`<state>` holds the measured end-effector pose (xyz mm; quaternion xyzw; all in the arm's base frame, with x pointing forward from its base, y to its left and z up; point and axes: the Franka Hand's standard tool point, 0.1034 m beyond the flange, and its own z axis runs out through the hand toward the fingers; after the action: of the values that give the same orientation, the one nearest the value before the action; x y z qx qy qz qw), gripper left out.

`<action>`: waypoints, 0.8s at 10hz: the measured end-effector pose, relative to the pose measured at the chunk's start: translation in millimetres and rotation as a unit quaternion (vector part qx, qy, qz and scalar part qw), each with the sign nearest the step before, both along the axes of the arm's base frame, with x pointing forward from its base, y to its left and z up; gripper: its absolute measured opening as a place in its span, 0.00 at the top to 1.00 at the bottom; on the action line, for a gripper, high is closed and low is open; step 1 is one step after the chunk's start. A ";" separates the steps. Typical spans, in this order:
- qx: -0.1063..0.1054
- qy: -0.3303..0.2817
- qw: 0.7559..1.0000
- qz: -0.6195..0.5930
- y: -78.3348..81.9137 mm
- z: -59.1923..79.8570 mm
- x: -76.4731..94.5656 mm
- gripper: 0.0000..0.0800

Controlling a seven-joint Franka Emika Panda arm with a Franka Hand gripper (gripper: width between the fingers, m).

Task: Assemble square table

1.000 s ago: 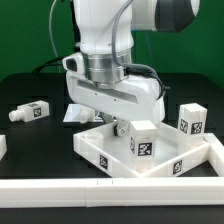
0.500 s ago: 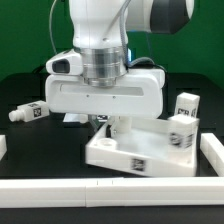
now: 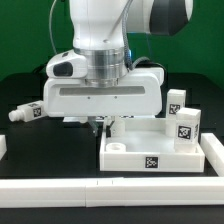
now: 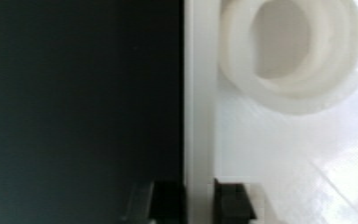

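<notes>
Black tabletop (image 3: 30,135), green bg behind the arm. The table slab (image 3: 150,150) lies flat on the black, rim up, w/ a b/w tag (image 3: 152,163) on its near side wall.

Gripper (image 3: 104,124) sits over the slab's edge on the exterior view's left. It is nearly fully closed, pinching the slab's thin raised rim (image 4: 197,100). Wrist view shows dark fingers (image 4: 163,200) either side of that rim, w/ a round corner socket (image 4: 300,50) close by.

One upright leg (image 3: 188,122) and a second upright leg (image 3: 177,102) stand at the slab's far and near corners on the exterior view's right. Can't tell if the far one is on it or just behind.

A lying leg (image 3: 28,111) is well apart from the slab, off to the exterior view's left.

White border rail (image 3: 100,187) runs just in front of the slab, and another rail (image 3: 213,152) is beside it on the exterior view's right.
</notes>
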<state>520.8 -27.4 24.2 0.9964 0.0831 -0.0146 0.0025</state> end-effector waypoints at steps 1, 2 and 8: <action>-0.009 -0.019 0.999 0.049 -5.3 0.7 18.7 0.92; -0.016 -0.021 0.997 0.078 -8.4 -2.4 22.3 0.92; -0.030 -0.003 0.950 0.310 -13.2 6.3 43.9 0.93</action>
<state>564.7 -40.6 30.5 0.9211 0.3873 -0.0129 0.0366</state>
